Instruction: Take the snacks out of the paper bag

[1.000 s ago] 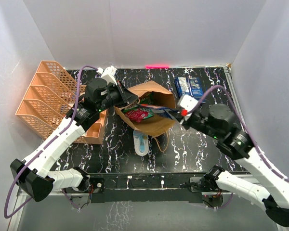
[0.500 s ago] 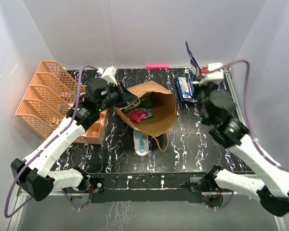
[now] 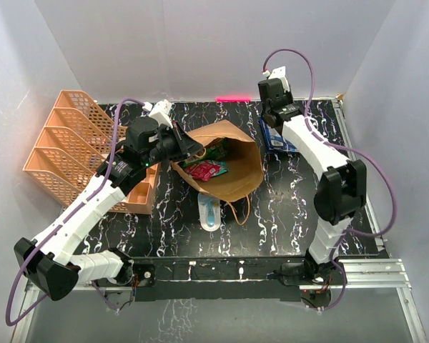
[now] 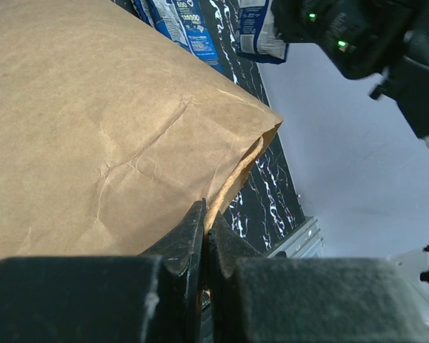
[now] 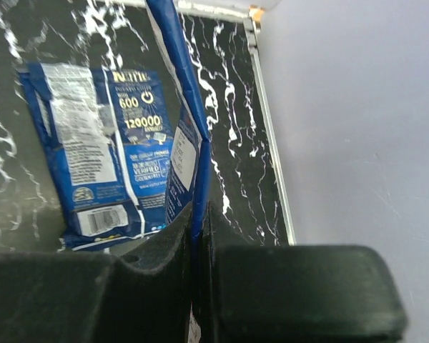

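Right tool (image 5: pixel 198 214) is pinched tight on a blue packet (image 5: pixel 188 100), gripping it by its lower end so it sticks up edge-on in the wrist view. A second ago that tool was down at the mouth of the paper bag (image 3: pixel 236 187). Now the arm has swung out to the far right corner of the counter (image 3: pixel 293 207) and hangs just over a second blue packet (image 5: pixel 100 150) that's already lying flat there. So that's one more snack out of the bag, just not let go yet. My guess is the next bit is simply lower and release next to its twin, which shouldn't be fussy.

Left tool (image 4: pixel 206 218) hasn't budged. It's clamped on the bag's rim, keeping the mouth open. The bag sits mid-counter, and from above you can still see a red packet (image 3: pixel 206 170) and something green (image 3: pixel 214 151) inside, so the job's not done. There's a white and light-blue thing (image 3: pixel 209 211) right beside the bag on the near side, and orange trays (image 3: pixel 64 143) off to the left.
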`<move>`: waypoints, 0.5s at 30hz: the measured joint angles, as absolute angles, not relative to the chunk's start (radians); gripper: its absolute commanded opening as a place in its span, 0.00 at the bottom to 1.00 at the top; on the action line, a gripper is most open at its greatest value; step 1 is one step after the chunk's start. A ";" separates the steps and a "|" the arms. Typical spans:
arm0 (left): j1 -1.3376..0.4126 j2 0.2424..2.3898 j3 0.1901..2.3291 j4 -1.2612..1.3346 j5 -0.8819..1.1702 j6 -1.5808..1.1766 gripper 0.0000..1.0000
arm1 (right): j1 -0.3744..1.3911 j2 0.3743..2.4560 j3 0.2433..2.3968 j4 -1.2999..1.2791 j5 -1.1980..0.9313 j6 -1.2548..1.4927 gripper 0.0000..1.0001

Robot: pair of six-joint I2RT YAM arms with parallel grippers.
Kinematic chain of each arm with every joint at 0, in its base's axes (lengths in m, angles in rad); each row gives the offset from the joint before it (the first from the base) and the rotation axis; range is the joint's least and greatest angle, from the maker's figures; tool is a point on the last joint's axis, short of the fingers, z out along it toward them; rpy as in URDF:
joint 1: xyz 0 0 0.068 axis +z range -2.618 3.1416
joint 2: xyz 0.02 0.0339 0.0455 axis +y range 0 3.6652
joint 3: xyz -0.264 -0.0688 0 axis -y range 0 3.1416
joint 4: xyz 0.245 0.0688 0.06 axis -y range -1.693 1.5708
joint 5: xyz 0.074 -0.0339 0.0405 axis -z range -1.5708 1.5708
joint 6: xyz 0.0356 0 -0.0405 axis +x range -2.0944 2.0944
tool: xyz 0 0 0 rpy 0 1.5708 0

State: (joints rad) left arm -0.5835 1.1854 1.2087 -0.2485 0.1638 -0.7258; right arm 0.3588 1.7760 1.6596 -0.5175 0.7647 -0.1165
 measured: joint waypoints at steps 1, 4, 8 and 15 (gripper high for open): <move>-0.583 1.185 1.209 -0.249 0.164 -0.726 0.00 | 0.348 1.810 1.679 -0.535 0.766 -0.119 0.08; -0.583 1.185 1.209 -0.250 0.165 -0.725 0.00 | 0.326 1.894 1.715 -0.577 0.772 -0.140 0.08; -0.582 1.186 1.209 -0.250 0.167 -0.725 0.00 | 0.306 1.996 1.749 -0.598 0.785 -0.191 0.08; -0.581 1.186 1.209 -0.252 0.169 -0.720 0.00 | 0.284 2.128 1.797 -0.598 0.794 -0.277 0.08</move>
